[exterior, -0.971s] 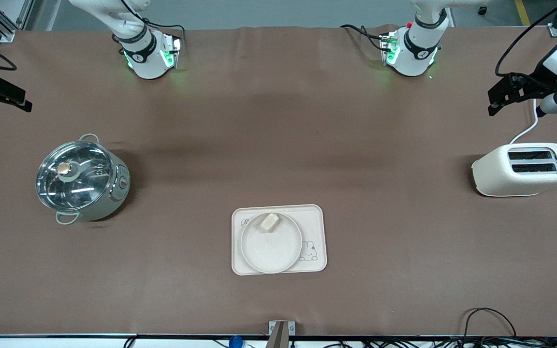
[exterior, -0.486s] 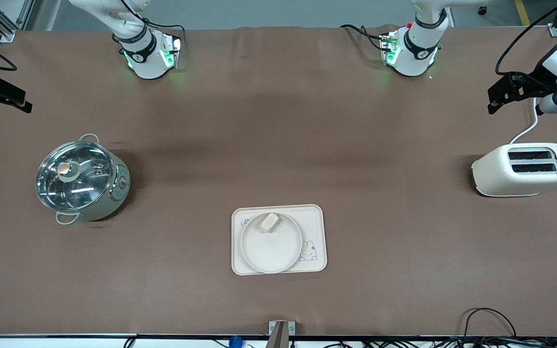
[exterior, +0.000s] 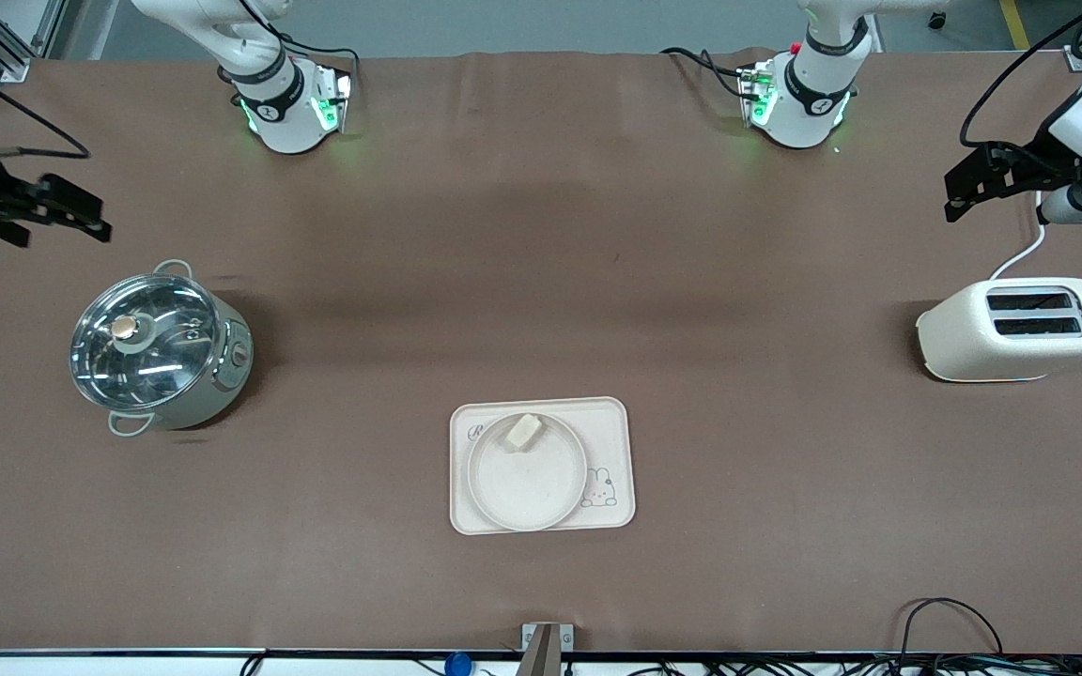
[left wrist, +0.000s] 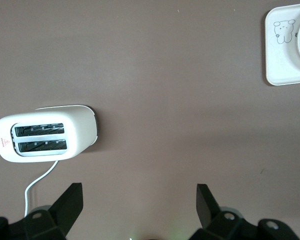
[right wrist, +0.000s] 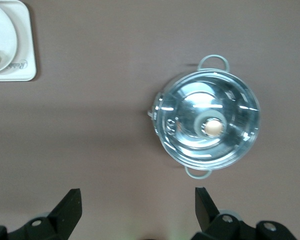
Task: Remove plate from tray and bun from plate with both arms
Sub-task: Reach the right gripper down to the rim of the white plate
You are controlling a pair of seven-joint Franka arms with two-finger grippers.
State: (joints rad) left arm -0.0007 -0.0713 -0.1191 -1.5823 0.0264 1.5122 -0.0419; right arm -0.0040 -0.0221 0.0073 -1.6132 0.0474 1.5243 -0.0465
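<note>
Two arms, white shells with black joint rings. Bases: right arm base (exterior: 285,108), left arm base (exterior: 799,103), both lit green, with black cables running off. Red dot on the left base collar. Each hand is matte black: left hand (exterior: 978,183), right hand (exterior: 57,211); wedge-shaped fingers (left wrist: 70,202), round screw holes in the mounts.
</note>
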